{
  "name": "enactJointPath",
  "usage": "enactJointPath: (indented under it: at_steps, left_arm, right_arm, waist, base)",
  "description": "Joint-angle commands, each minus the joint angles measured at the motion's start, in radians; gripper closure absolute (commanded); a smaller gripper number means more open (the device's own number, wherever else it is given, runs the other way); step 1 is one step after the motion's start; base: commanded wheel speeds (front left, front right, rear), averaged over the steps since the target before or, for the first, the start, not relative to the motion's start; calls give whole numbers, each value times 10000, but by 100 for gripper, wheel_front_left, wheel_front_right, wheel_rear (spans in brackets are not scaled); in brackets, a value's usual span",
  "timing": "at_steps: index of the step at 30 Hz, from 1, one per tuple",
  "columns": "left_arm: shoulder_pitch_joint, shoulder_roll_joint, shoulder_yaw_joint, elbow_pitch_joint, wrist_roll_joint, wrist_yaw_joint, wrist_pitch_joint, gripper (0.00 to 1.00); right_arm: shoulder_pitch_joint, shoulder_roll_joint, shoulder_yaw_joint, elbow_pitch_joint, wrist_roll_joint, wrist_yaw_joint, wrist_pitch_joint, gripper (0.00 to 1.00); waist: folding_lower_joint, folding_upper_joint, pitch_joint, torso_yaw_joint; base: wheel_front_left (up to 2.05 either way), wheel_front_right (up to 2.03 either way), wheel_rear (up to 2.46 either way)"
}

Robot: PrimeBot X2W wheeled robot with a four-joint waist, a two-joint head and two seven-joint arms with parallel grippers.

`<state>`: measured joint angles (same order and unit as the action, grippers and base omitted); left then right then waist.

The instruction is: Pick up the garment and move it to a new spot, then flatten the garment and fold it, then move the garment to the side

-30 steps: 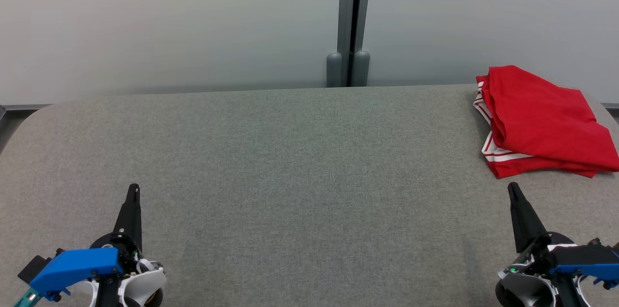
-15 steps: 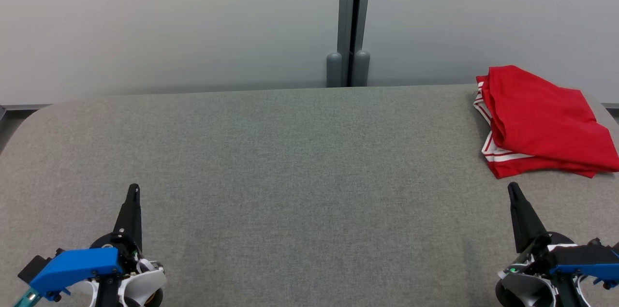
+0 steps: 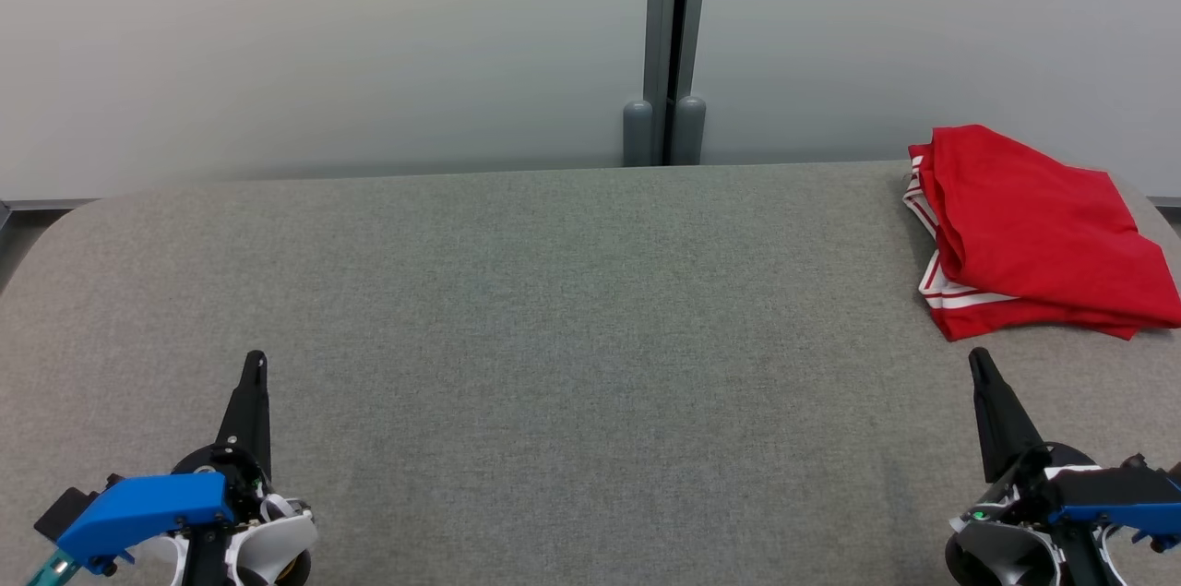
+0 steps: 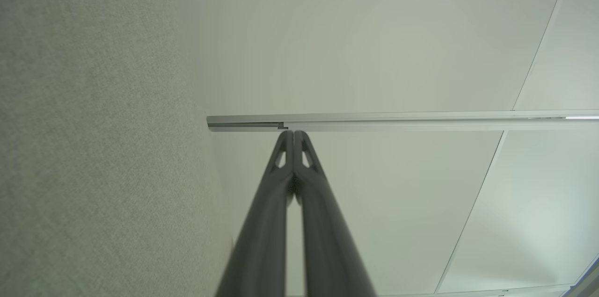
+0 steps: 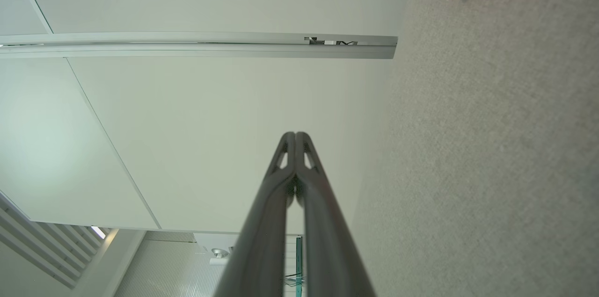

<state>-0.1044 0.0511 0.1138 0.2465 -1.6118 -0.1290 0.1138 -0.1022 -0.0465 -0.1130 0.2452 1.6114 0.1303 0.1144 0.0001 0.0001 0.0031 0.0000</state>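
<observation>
The red garment (image 3: 1038, 235) lies folded in a loose bundle at the far right corner of the grey fabric-covered table (image 3: 572, 291). White-striped edging peeks out along its left side and near its front edge, and the upper layer is creased and slightly askew over the one beneath. The right gripper (image 3: 978, 357) sits low at the near right of the table, pointing away from the robot. Its tip is close to the garment's front edge but clearly apart from it. The right wrist view shows its two dark fingers (image 5: 273, 213) clenched together, meeting at the tips, with the table running up the right of the picture and a corner of the garment at the top. The left gripper (image 3: 255, 357) sits at the near left, well apart from the garment, and it too is clenched, its fingers (image 4: 276, 213) pressed tip to tip in its own wrist view. Each wrist carries a blue housing (image 3: 138, 512). Behind the table stand pale wall panels (image 3: 323, 41), split by a grey post (image 3: 666, 32) that comes down to the table's far edge.
</observation>
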Motion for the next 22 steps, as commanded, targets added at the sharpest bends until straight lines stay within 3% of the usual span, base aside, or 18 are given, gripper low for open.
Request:
enactJointPath:
  at_steps: [1, 22]
  left_arm:
    - [-105, -17, 6, -43, -25, -34, 39, 100]
    - [-105, -17, 6, -43, -25, -35, 39, 100]
  right_arm:
    - [-136, -71, -22, -32, 33, 8, 27, 100]
    - [-133, -71, -22, -32, 33, 8, 26, 100]
  waist:
    - [-1, -1, 0, 0]
    - [-1, -1, 0, 0]
  base:
    - [0, 0, 0]
    - [0, 0, 0]
